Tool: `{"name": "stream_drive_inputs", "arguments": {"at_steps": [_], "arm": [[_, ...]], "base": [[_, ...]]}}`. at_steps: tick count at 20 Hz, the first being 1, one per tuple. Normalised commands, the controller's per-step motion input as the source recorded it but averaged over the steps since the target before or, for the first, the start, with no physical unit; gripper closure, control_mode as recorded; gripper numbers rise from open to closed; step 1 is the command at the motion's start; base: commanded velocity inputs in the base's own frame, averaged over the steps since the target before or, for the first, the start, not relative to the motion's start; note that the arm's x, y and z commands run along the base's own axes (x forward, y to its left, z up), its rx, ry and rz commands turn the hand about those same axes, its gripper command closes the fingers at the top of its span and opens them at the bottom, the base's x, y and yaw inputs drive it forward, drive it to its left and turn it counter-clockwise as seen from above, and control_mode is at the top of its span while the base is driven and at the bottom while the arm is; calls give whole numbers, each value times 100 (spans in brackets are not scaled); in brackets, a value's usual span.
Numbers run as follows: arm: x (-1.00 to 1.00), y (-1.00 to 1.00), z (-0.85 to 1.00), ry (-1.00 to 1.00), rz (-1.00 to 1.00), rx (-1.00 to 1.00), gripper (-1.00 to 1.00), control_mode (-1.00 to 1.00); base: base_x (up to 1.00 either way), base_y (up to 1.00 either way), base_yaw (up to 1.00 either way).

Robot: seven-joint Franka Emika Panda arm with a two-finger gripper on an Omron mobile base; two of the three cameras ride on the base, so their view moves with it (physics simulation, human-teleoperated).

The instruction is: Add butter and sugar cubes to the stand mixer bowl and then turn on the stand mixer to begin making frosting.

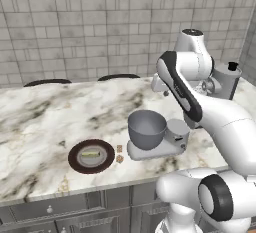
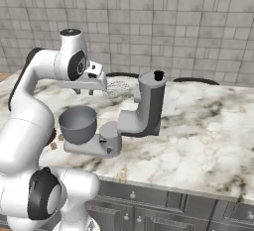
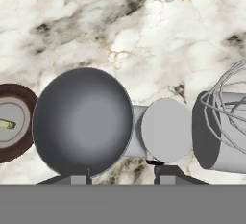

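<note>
Hand view: the gripper (image 3: 122, 176) is seen above the stand mixer bowl (image 3: 82, 122), its fingertips parted and nothing held between them. On the marble counter (image 1: 35, 122), the butter (image 1: 91, 154) is seen on the brown plate (image 1: 75, 163), left of the bowl, with the sugar cubes (image 1: 120, 153) between plate and stand mixer (image 1: 172, 137).

From your left base view the arm covers part of the stand mixer's head; in the right base view the arm blocks the dark plate (image 2: 52, 137) and all but a speck of the sugar cubes (image 2: 53, 146). Your hand view cuts the plate (image 3: 19, 98) at the left edge, the butter (image 3: 6, 124) showing as a sliver, and crops the whisk (image 3: 229, 104) at the right. The gripper (image 3: 122, 176) fingertips (image 3: 79, 179) barely rise above the bottom, so you cannot judge their gap.
</note>
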Motion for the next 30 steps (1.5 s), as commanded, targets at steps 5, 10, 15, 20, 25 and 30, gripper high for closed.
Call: {"name": "stream_drive_inputs", "arguments": {"at_steps": [5, 10, 15, 20, 25, 30], "arm": [[0, 0, 0, 0, 0, 0, -100, 100], [0, 0, 0, 0, 0, 0, -100, 100], [0, 0, 0, 0, 0, 0, -100, 100], [0, 0, 0, 0, 0, 0, -100, 100], [0, 0, 0, 0, 0, 0, -100, 100], [0, 0, 0, 0, 0, 0, -100, 100]], "base": [[0, 7, 0], [0, 47, 0], [0, 47, 0], [0, 41, -1], [0, 39, -2], [0, 38, -2]]}}
